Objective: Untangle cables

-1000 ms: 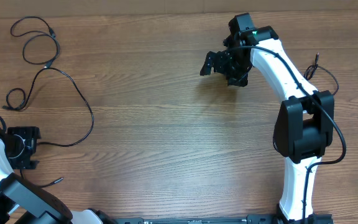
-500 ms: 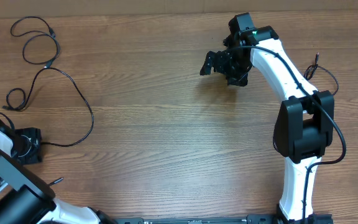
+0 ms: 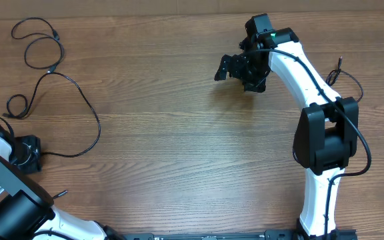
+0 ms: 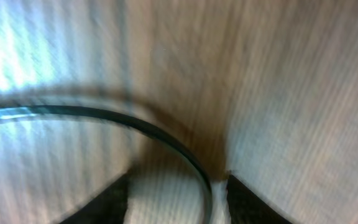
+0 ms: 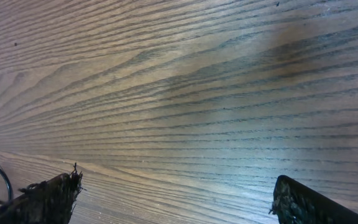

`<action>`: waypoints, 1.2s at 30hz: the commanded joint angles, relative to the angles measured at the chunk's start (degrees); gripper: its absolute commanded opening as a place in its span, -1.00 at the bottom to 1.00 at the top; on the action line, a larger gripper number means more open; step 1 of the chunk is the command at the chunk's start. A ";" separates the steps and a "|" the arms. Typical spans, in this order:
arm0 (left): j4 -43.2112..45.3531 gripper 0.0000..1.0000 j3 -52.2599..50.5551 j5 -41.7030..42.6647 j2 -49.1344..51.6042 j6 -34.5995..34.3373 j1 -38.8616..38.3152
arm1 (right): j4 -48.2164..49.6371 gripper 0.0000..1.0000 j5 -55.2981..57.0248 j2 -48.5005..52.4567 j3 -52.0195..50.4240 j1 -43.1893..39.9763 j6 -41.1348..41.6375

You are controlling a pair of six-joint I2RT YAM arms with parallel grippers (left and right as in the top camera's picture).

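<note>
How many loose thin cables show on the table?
3, possibly more hidden: two cables on the left side, the lower one ending in a plug tip beside the left arm, a strand behind the right arm.

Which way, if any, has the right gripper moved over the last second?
No. In the overhead view the right gripper sits at the same spot below the table's far edge, with its jaws open as before.

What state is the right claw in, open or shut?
Open: the right claw has its fingers far apart, only bare table between them.
</note>
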 commanded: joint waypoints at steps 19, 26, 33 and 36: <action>-4.42 -0.92 0.98 -11.28 8.50 7.08 0.37 | -0.48 1.00 0.33 -0.02 0.81 0.17 -0.22; -20.44 -0.92 24.02 -6.86 8.22 12.33 -0.17 | -0.52 1.00 0.33 -0.02 0.81 0.17 -0.22; -27.43 -0.92 40.70 -6.80 8.22 15.98 -0.44 | -0.61 1.00 0.31 -0.02 0.81 0.17 -0.22; -27.80 -0.92 46.31 -6.80 8.22 19.69 -0.46 | -0.61 1.00 0.33 -0.02 0.81 0.17 -0.22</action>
